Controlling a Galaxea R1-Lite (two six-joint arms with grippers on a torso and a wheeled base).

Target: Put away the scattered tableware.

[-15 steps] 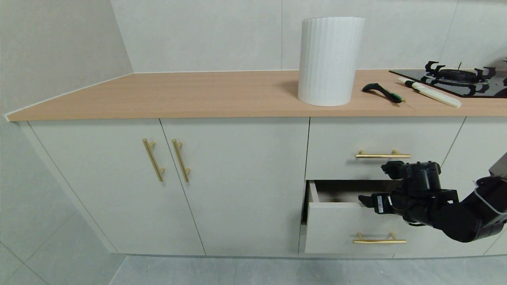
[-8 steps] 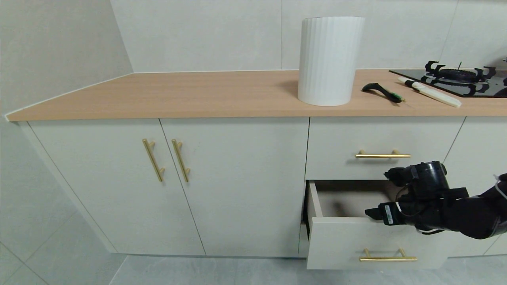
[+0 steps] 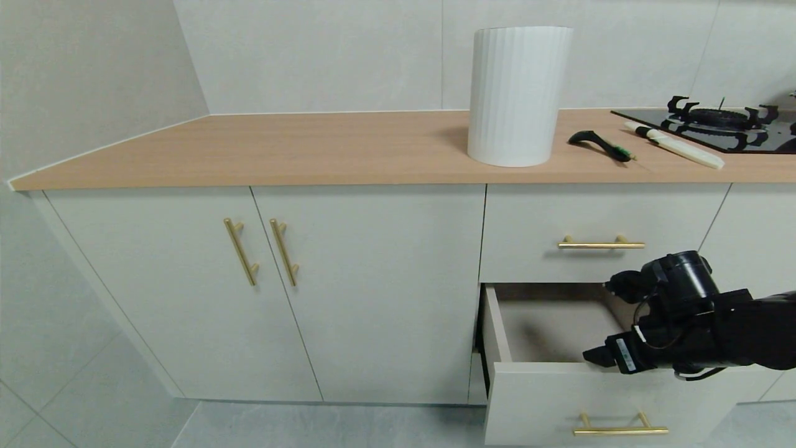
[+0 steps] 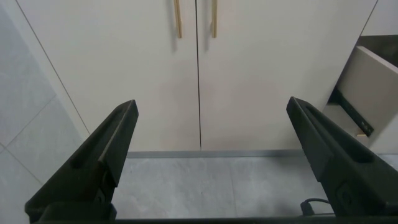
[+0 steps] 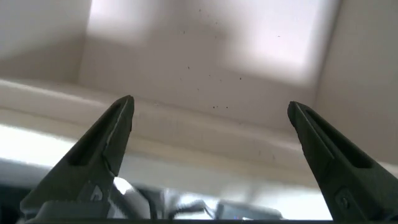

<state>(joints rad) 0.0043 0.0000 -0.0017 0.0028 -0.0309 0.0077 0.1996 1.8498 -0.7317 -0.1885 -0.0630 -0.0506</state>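
On counter (image 3: 280,149): canister (image 3: 519,93); utensil (image 3: 600,144) then knife (image 3: 675,144) to its R; stove (image 3: 715,127) beyond; drawer (image 3: 547,404) below, pulled out.

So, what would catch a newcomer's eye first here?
The tall white ribbed cylinder standing on the wooden countertop dominates. Below it, the lower drawer stands open, with the right gripper open at its front edge. A black tool and a white utensil lie by the stove.

right hand (image 3: 602,322) hides the drawer's (image 3: 541,398) right side; stove (image 3: 734,140) cut by the edge.
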